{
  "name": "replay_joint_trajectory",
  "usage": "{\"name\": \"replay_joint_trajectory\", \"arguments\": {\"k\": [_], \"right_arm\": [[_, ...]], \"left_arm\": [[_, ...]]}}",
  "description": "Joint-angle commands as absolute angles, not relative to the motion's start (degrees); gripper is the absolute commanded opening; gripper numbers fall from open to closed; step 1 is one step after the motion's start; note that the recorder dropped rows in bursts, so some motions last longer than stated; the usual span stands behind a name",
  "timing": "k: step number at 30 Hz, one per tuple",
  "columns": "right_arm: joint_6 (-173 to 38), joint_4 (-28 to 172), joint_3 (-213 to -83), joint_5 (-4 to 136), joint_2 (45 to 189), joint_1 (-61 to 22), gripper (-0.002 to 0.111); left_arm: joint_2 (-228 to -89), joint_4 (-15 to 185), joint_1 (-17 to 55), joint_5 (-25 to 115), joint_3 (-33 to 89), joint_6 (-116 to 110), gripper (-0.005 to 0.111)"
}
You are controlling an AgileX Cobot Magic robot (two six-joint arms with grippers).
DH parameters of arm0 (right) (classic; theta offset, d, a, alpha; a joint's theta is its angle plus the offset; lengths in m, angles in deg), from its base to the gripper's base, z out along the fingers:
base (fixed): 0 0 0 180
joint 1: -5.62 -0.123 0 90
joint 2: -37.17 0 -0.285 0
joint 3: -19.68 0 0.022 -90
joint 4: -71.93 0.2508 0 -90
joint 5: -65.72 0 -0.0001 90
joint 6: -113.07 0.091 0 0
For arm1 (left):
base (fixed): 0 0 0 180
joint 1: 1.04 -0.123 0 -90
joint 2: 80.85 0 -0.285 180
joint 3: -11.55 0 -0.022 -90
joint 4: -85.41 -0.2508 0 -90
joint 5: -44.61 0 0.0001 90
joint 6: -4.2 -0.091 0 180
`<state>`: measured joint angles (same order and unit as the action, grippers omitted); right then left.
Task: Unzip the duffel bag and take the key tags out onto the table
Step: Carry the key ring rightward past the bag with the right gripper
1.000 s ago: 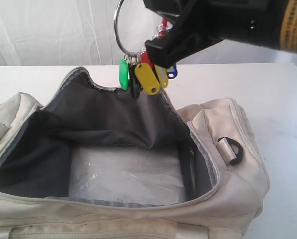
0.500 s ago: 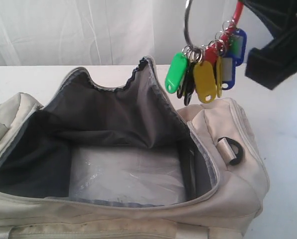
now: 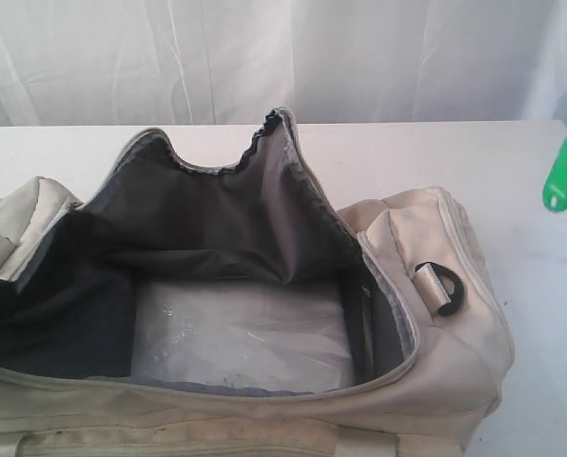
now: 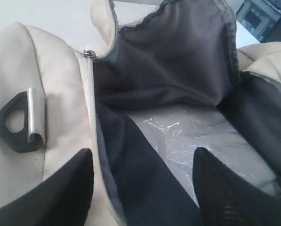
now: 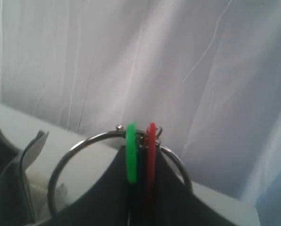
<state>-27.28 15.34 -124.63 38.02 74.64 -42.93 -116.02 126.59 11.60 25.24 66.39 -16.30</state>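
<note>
Cream bag point(image 3: 426, 238) lay unzipped, lining bare. Tags point(image 3: 566, 171) hung beyond its right end, above table point(image 3: 474, 157), clamped between right fingers point(image 5: 171, 202). Left fingers point(image 4: 70, 188) stood apart astride bag's rim. Risk: tags swinging on their ring could work loose and drop early.

White, softly pleated fabric curtain point(image 3: 264, 57) at 12 o'clock, spanning the back; crinkled clear plastic sheet point(image 3: 241, 333) toward 6 o'clock, lying flat.
</note>
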Motion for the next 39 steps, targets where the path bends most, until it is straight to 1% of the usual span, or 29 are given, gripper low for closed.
{"name": "replay_joint_trajectory", "arguments": {"k": [1, 3, 5, 7, 10, 15, 17, 18, 25, 28, 32, 37, 39], "right_arm": [[-39.94, 27.77, -124.3, 36.55, 73.65, -42.87, 0.0], [-39.94, 27.77, -124.3, 35.71, 73.62, -42.87, 0.0], [-39.94, 27.91, -124.3, 31.1, 73.72, -42.87, 0.0], [-39.94, 28.22, -124.3, 26.22, 73.72, -42.87, 0.0], [-39.94, 28.22, -124.3, 23.32, 73.38, -42.87, 0.0], [-40.19, 27.42, -124.3, 24.16, 72.69, -42.87, 0.0], [-40.19, 27.06, -124.3, 23.91, 72.57, -42.87, 0.0], [-40.19, 26.95, -124.3, 23.67, 72.57, -42.87, 0.0], [-40.19, 26.57, -124.3, 20.81, 72.49, -42.87, 0.0], [-40.19, 25.35, -124.3, 18.76, 72.49, -42.87, 0.0], [-40.19, 25.23, -124.3, 17.35, 72.49, -42.87, 0.0], [-40.19, 25.23, -124.3, 17.35, 72.49, -42.87, 0.0], [-40.19, 25.5, -124.3, 17.57, 72.49, -42.87, 0.0]], "left_arm": [[-123.78, 130.07, 11.66, 26.52, 64.98, -21.3, 0.064], [-126.68, 129.92, 11.66, 26.78, 64.68, -21.57, 0.064], [-129.59, 129.92, 11.66, 27.06, 64.27, -21.73, 0.064], [-131.8, 129.92, 11.66, 27.06, 64.02, -21.73, 0.059], [-134.23, 129.65, 11.66, 27.06, 64.02, -21.73, 0.044], [-136.03, 125.39, 11.66, 27.58, 64.02, -21.73, 0.012], [-136.03, 123.15, 11.66, 28.25, 64.02, -21.73, 0.002], [-136.03, 121.74, 11.66, 28.77, 64.02, -21.73, 0.0], [-136.03, 113.19, 11.66, 30.57, 64.02, -21.08, 0.0], [-136.03, 104.34, 11.66, 28.93, 64.02, -16.34, 0.0], [-136.03, 85.41, 11.66, 24.63, 64.02, 0.64, 0.0], [-135.93, 54.95, 11.66, 16.61, 63.78, 32.01, 0.0], [-135.93, 49.29, 11.66, 13.42, 62.77, 37.06, 0.0]]}}
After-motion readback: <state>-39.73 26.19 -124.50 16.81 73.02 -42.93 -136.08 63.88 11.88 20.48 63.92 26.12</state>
